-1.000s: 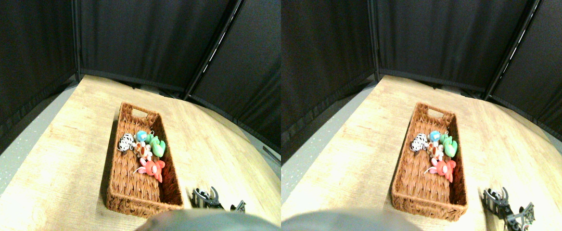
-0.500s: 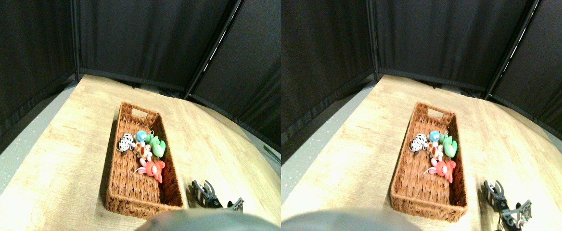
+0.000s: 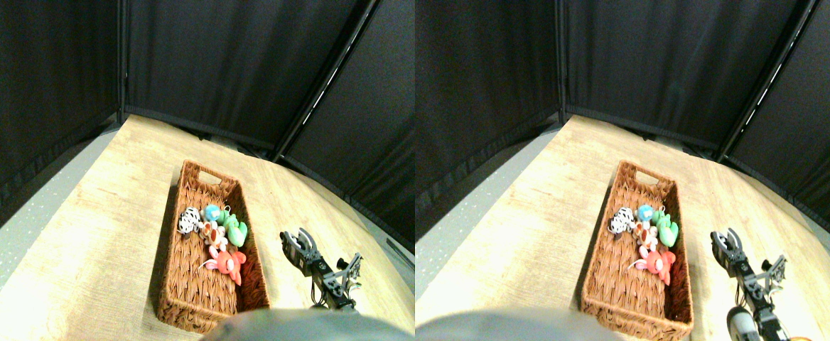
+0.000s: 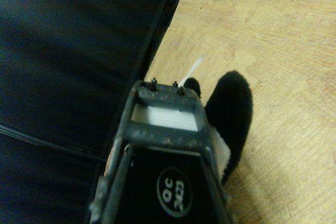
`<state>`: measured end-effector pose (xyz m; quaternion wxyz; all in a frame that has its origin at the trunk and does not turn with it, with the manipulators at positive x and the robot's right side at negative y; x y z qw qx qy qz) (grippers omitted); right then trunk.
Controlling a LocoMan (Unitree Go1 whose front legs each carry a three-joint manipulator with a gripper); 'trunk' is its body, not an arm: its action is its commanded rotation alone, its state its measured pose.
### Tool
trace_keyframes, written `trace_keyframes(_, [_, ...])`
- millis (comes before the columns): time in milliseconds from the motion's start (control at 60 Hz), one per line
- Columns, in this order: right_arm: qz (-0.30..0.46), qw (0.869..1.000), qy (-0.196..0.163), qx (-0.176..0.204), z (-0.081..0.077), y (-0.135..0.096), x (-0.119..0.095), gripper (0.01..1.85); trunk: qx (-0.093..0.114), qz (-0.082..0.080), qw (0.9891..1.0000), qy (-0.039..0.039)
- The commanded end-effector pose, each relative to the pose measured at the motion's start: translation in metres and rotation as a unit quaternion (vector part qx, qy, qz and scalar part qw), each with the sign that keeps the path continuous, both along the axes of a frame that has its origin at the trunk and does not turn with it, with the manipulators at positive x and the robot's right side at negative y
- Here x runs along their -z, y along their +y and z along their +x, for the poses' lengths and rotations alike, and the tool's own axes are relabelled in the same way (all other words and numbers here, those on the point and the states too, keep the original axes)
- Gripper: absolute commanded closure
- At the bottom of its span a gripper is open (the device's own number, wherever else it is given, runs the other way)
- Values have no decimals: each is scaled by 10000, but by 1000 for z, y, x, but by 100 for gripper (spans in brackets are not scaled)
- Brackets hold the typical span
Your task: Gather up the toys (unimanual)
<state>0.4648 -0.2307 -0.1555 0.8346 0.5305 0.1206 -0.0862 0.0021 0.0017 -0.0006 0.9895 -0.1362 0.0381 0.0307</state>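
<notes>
Wicker basket (image 3: 173, 284) holds five toys: spotted (image 3: 188, 221), blue (image 3: 212, 212), green (image 3: 235, 229), tan-orange (image 3: 212, 233), red-pink (image 3: 227, 264). Right gripper (image 3: 297, 240) is raised just right of basket, clamped on black-white toy (image 4: 231, 119).

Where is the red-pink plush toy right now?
In the stereo view, the red-pink toy lies inside the wicker basket, by its right wall, nearer the robot than the other toys, just behind it the tan-orange toy.
</notes>
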Motion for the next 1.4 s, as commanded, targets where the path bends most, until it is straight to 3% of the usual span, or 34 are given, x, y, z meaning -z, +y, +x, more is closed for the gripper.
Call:
trace_keyframes(17, [92,9994,-267,-201,8,11,-14,177,-91,-83,9998,-124])
trace_keyframes(200, [-19,9978,-485,-462,22,23,-20,179,-291,-236,9992,-153])
trace_keyframes(400, [0,9952,-505,-841,32,47,-28,177,-546,-404,9975,-203])
trace_keyframes(850, [95,9903,-382,-1331,52,100,-26,179,-1035,-737,9915,-270])
trace_keyframes(933, [274,9913,-161,-1281,55,108,-21,178,-1082,-751,9909,-264])
trace_keyframes(1100, [202,9916,-51,-1277,55,115,-13,180,-1112,-751,9906,-271])
trace_keyframes(1133, [191,9912,18,-1307,55,115,-13,172,-1110,-741,9907,-281])
trace_keyframes(1167, [5,9905,189,-1362,53,115,-15,132,-1110,-741,9907,-281])
trace_keyframes(1233, [-204,9850,432,-1656,52,111,-17,79,-1110,-741,9907,-281])
trace_keyframes(1317, [-149,9853,490,-1632,50,110,-19,56,-1085,-721,9910,-314])
trace_keyframes(1400, [-118,9853,474,-1640,50,107,-21,53,-1063,-696,9913,-339])
